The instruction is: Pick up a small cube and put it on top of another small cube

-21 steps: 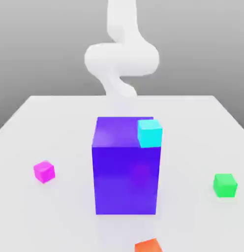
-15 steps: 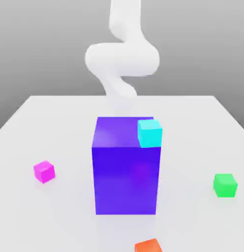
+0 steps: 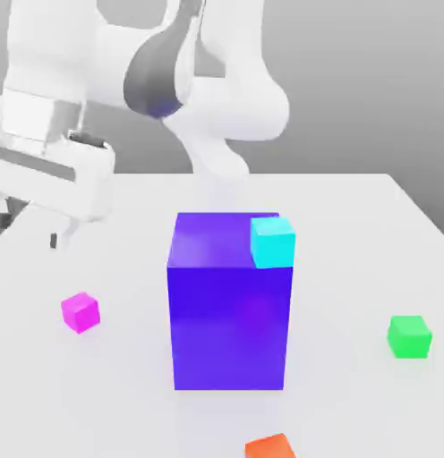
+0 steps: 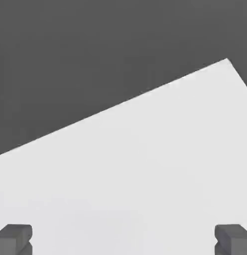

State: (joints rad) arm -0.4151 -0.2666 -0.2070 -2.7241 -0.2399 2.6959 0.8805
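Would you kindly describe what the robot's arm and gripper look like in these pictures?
The arm is smooth, rounded and white, with a dark grey band at one joint. The gripper has a boxy white body and two blocky dark grey fingers. No cables or markings show.

Arm [image 3: 217,98]: smooth white rounded links, glossy shell, with a dark grey band at one joint. Hand [image 3: 51,170]: white, boxy, flat-sided, with dark recesses at its lower edge. Fingertips [image 4: 15,238] were dark grey, blocky and squared. No cables or markings were visible.
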